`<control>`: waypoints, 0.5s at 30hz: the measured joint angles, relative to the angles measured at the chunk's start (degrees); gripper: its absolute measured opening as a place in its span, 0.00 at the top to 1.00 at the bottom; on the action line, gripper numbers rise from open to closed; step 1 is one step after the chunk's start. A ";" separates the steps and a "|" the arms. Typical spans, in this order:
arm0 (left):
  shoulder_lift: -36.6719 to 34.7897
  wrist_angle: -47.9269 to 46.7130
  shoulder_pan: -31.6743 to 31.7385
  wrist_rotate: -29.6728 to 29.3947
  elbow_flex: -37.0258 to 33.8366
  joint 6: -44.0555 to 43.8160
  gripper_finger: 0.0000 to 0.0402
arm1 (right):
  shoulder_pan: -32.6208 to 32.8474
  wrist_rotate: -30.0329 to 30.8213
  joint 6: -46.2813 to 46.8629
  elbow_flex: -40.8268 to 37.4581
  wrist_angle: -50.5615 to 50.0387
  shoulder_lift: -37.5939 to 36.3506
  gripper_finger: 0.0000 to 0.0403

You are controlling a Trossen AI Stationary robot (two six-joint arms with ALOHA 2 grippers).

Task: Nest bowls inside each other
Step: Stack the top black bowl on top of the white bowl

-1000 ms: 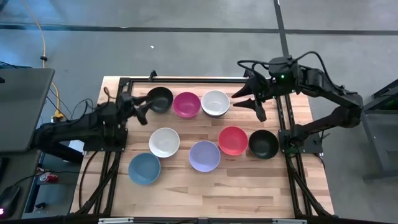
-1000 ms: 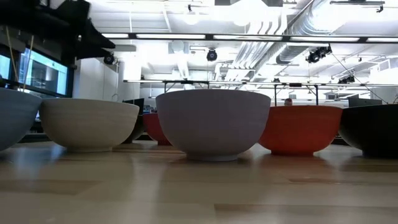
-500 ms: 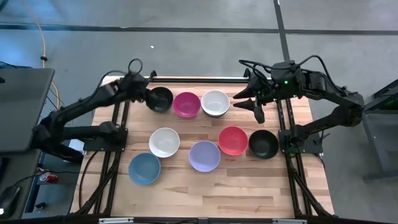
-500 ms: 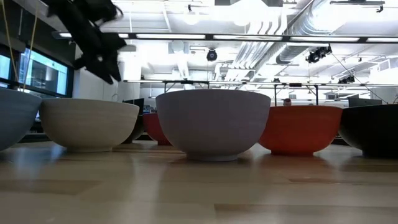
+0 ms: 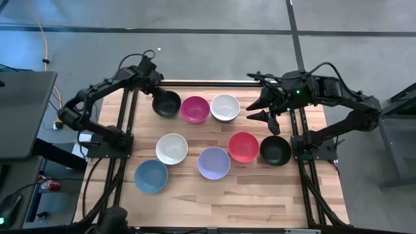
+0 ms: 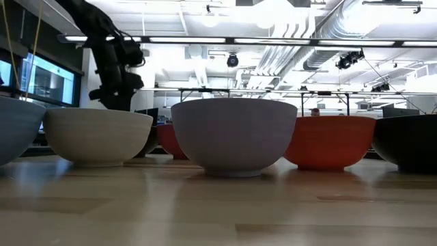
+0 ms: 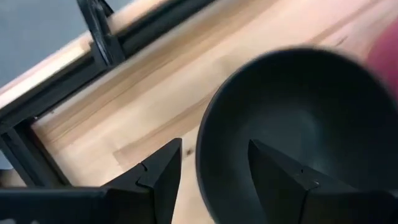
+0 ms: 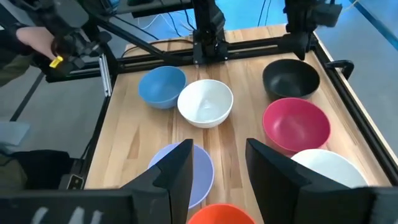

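Note:
Eight bowls stand upright on their bases on the wooden table. The far row holds a black bowl (image 5: 166, 104), a magenta bowl (image 5: 195, 109) and a white bowl (image 5: 225, 108). Nearer are a second white bowl (image 5: 172, 149), a lavender bowl (image 5: 214, 163), a red bowl (image 5: 243, 147), another black bowl (image 5: 275, 150) and a blue bowl (image 5: 151, 176). My left gripper (image 7: 211, 169) is open over the far-left black bowl's rim (image 7: 200, 163), one finger outside and one over the hollow, with no touch showing. My right gripper (image 5: 262, 116) hangs open to the right of the far white bowl.
A black metal frame (image 5: 208, 82) runs along the table's far edge, with rails down both sides. Bare wood lies along the near edge (image 5: 214, 201). In the right wrist view a person's hand (image 8: 38, 38) shows beyond the table's left side.
My left arm has swung from the table's left edge toward the far edge and then come over the far-left black bowl, so its fingers now straddle the rim. My right gripper has drifted slightly toward the near edge. No bowl has moved.

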 joint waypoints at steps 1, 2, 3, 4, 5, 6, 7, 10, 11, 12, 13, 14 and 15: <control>0.67 -0.08 0.16 0.01 0.12 0.91 0.57 | 0.00 0.38 0.00 0.00 0.02 0.00 0.65; 1.13 0.01 0.25 0.00 0.15 1.67 0.57 | 0.00 0.56 -0.02 0.00 0.01 0.00 0.65; 1.54 0.08 0.25 -0.01 0.19 2.54 0.57 | 0.00 0.74 -0.38 0.00 0.00 0.00 0.65; 2.02 0.15 0.24 -0.03 0.22 3.39 0.57 | 0.00 0.83 -0.82 0.00 0.00 0.00 0.65; 2.41 0.08 0.23 -0.05 0.22 4.17 0.57 | 0.00 0.90 -1.15 0.00 0.00 0.00 0.65; 2.76 0.04 0.23 -0.03 0.21 4.80 0.57 | 0.00 0.92 -1.41 0.00 0.02 0.00 0.65; 2.96 0.06 0.23 -0.04 0.22 5.37 0.57 | -0.01 0.92 -1.75 0.00 0.03 0.00 0.65; 3.47 -0.30 0.23 -0.07 0.22 6.94 0.57 | -0.02 0.92 -2.36 0.00 0.04 0.00 0.65; 3.61 -0.44 0.23 -0.09 0.22 7.52 0.57 | -0.02 0.92 -2.38 0.00 0.04 0.00 0.65; 3.70 -0.63 0.23 -0.09 0.22 7.95 0.57 | -0.02 0.92 -2.37 0.00 0.04 0.00 0.65; 3.84 -0.89 0.23 -0.13 0.22 8.28 0.57 | -0.02 0.94 -2.38 0.00 0.04 0.00 0.65; 3.97 -1.16 0.23 -0.19 0.22 8.57 0.57 | -0.02 0.92 -2.38 0.00 0.06 0.00 0.65; 4.10 -1.38 0.23 -0.22 0.22 8.81 0.57 | -0.02 0.92 -2.38 0.00 0.04 0.00 0.65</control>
